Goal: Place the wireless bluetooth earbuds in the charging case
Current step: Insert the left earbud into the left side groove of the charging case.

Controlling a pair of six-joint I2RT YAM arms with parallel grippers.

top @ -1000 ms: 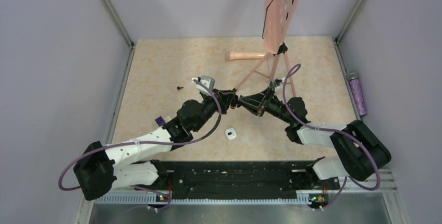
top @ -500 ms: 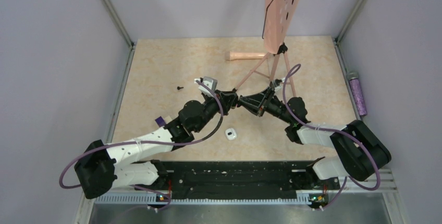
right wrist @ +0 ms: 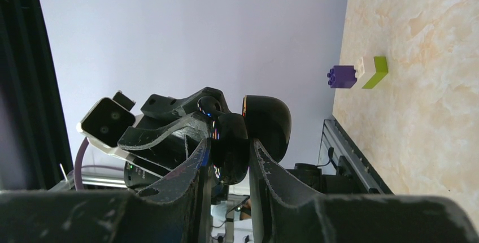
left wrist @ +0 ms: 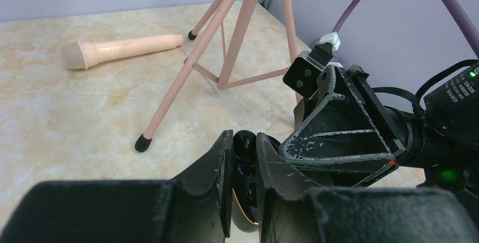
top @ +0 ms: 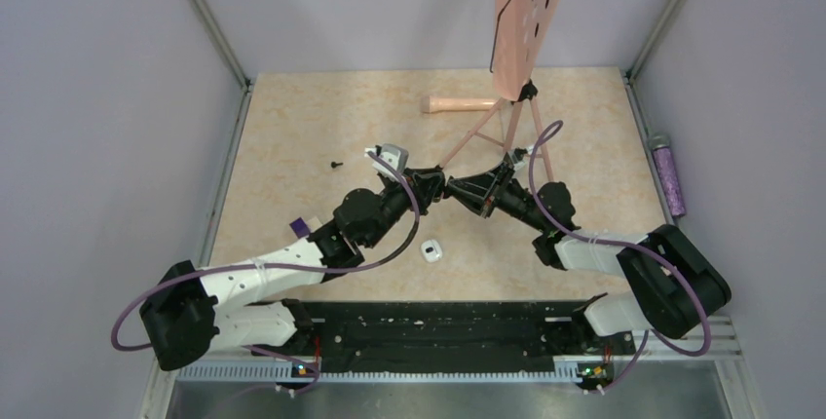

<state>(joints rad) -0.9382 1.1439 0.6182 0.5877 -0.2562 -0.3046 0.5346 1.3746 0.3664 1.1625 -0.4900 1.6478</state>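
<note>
- Top view: the task looks to us well under way. The left pincer [top: 438, 184] and right pincer [top: 455, 187] meet tip to tip just in front of the pink tripod [top: 506, 132], on its near side. Whatever they hold is too dark to make out here.
- One of the wireless bluetooth earbuds [top: 336, 163], a tiny black stub, lies loose on the tabletop [top: 292, 117], well to the left of the tripod and apart from both pincers. The left pincer holds the second earbud.
- A small white thing [top: 431, 249] lies further to the near side of the tripod. We cannot tell what it is.
- Left wrist view: the left pincer's jaws stand narrow, clamped on an earbud at the charging case [left wrist: 245, 166]. The case is a glossy black rounded shell held in the air in front of the tripod's legs. The right pincer presses in from the side.
- Right wrist view: the right pincer's jaws are also narrow, gripping the same black case. A domed part [right wrist: 266, 120] with an orange edge stands out beyond the fingers. We judge this to be the lid swung open, though we cannot see the sockets inside.
- Left to do, in our judgement: finish seating the held earbud, free the left pincer, then fetch the loose earbud and seat it.
</note>
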